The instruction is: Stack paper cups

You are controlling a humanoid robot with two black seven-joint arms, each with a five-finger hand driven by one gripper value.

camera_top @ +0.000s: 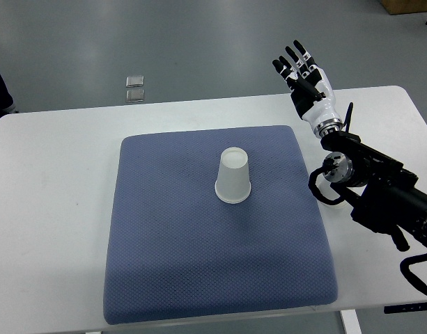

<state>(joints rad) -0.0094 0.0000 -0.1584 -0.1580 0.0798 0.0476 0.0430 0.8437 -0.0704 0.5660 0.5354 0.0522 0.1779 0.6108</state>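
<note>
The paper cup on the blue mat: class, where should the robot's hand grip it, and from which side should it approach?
Grip the paper cup around its side wall, about mid-height. It stands upside down, closed base up, so there is no open rim to hook. Approaching from the right probably suits best: the right hand is open on that side, and the blue mat around the cup is bare.

Even, diffuse overhead light — bright, with no harsh glare. The white table [53,209] reads slightly washed out near its left edge. The cup [233,177] casts only a faint, soft shadow on the pad [164,264]. Focus is sharp throughout — the table's edges bow slightly.
</note>
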